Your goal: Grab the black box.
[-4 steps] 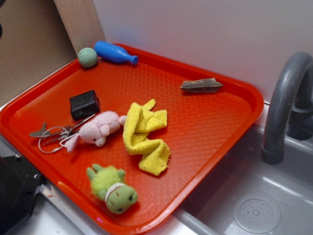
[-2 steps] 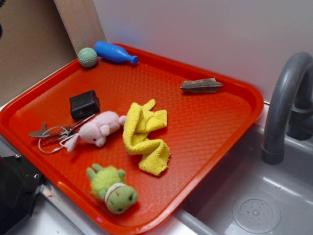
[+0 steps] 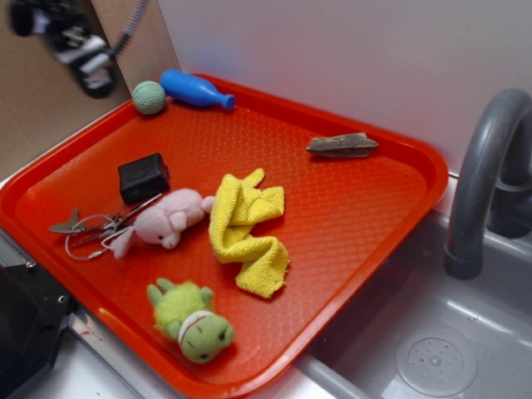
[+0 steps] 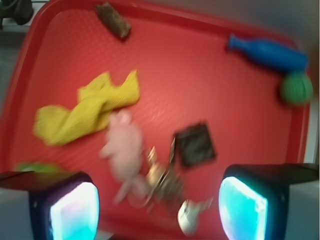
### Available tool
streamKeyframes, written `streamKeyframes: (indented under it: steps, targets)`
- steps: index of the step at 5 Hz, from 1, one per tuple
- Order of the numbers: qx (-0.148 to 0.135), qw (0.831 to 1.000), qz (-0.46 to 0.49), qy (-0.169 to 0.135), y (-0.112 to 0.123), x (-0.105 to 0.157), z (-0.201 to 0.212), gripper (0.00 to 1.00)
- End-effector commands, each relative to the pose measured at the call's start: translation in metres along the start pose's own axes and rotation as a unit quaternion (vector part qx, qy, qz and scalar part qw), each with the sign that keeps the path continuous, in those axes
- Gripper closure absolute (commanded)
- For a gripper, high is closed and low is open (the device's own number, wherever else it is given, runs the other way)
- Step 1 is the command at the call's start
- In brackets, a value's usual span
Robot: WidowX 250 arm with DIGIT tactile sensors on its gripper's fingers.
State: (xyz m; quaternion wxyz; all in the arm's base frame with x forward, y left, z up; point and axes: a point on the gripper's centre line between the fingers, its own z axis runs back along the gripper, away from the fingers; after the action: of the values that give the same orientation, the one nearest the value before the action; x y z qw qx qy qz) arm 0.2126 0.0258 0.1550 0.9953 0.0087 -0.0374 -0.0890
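The hand (image 4: 159, 202) is open, its two pads (image 4: 75, 212) spread wide with nothing between them. It hangs high over the tray's (image 3: 366, 216) left rear corner, blurred in the exterior view (image 3: 79, 46), well apart from everything below.

The black box (image 3: 144, 177) lies flat on the left part of the tray, untouched. Just in front of it sit the pink pig (image 3: 170, 219) and a bunch of keys (image 3: 91, 231), the keys' tip close to the box. A yellow cloth (image 3: 247, 231) lies crumpled beside the pig, and a green plush (image 3: 191, 322) sits near the front rim. At the back are a green ball (image 3: 149, 97) and a blue pin (image 3: 196, 90), touching; a brown chunk (image 3: 342, 145) lies to the right. A grey tap (image 3: 486, 183) stands over the sink beside the tray.
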Motion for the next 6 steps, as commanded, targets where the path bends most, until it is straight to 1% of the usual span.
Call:
streamKeyframes:
  steps: [1, 2, 3, 4, 5, 6]
  targets:
    - [-0.025, 0.996, -0.081, 0.009, 0.016, -0.027, -0.042, 0.00]
    - [-0.031, 0.996, -0.088, 0.009, 0.013, -0.056, -0.039, 0.00]
    - [0.000, 0.997, -0.076, -0.006, 0.010, -0.060, -0.040, 0.00]
    - [0.011, 0.998, -0.066, -0.020, 0.011, -0.061, -0.044, 0.00]
    - [0.002, 0.998, -0.059, -0.014, 0.016, -0.052, -0.055, 0.00]
    - [0.009, 0.999, -0.051, 0.005, 0.021, -0.037, -0.071, 0.00]
